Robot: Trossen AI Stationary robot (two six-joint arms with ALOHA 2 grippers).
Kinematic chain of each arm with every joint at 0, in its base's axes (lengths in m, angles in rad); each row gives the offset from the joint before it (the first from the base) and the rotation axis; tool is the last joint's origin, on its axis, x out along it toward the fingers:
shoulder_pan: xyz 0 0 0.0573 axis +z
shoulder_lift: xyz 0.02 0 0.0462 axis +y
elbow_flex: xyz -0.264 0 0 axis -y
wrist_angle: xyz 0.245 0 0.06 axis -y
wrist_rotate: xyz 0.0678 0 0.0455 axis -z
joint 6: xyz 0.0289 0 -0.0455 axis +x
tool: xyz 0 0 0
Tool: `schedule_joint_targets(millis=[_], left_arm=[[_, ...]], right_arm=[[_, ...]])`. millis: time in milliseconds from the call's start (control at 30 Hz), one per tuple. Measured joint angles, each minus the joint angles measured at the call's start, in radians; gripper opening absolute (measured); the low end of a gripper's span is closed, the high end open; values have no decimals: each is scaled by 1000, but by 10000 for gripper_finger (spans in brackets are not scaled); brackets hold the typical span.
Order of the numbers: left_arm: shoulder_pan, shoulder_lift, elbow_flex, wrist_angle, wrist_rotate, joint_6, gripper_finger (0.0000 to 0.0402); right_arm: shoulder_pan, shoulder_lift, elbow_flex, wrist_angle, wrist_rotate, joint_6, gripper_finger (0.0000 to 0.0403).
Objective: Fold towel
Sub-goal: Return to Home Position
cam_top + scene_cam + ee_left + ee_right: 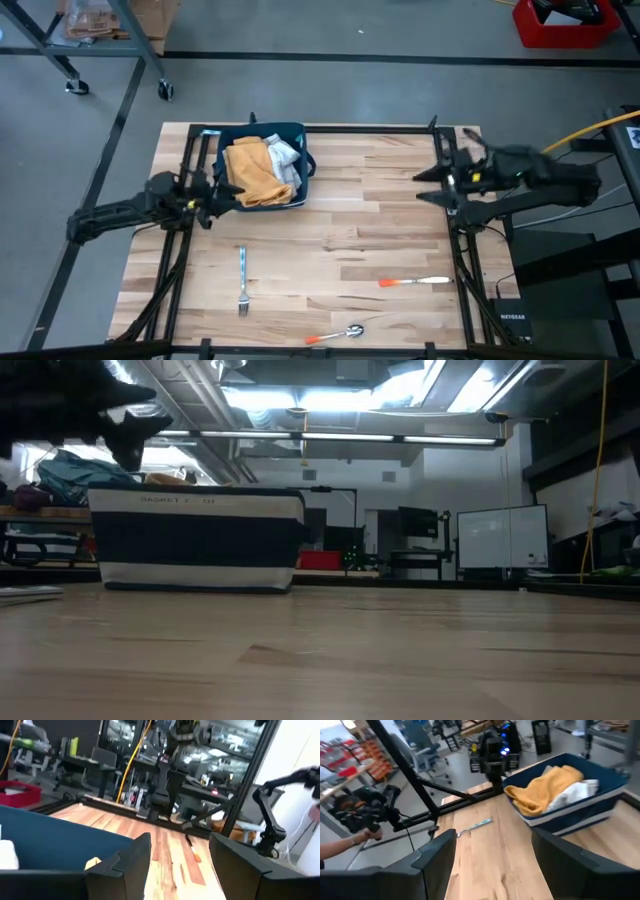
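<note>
The wooden counter (pixel 380 220) carries the blue laundry organizer (pixel 290 130) at its far left part, and everything else is best placed from that.

The left arm reaches in from the organizer's left. Its hand (pixel 228 196) is at the organizer's near left corner, a little above the rim; whether it touches the wall I cannot tell. In its wrist view the two fingers are spread wide with nothing between them. The right arm is well apart from the organizer, out on its right side, and its hand (pixel 425 186) points back toward it, also spread wide and empty.

Inside the organizer lies the yellow towel (pixel 255 172), loosely bundled, on top of the white patterned towel (pixel 287 157), which shows only along the edge facing the right arm. Both sit fully within the walls.

Toward the front of the counter from the organizer lie a fork (pixel 242 280) and, farther off to the right, an orange-handled knife (pixel 415 282) and an orange-handled spoon (pixel 340 333), all untouched.

The folding and stowing look done, so I judge the step in hand is the retreat to rest. The next move calls for the left hand to rise well clear of the organizer's rim before drawing back, so that no finger catches the wall or the cloth. The right arm has a free path.
</note>
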Motion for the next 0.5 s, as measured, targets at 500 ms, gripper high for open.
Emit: schedule_joint_targets(millis=[500], left_arm=[[3, 3, -81, 70, -59, 107, 194]], right_arm=[[32, -189, -818, 870, -56, 57, 264]])
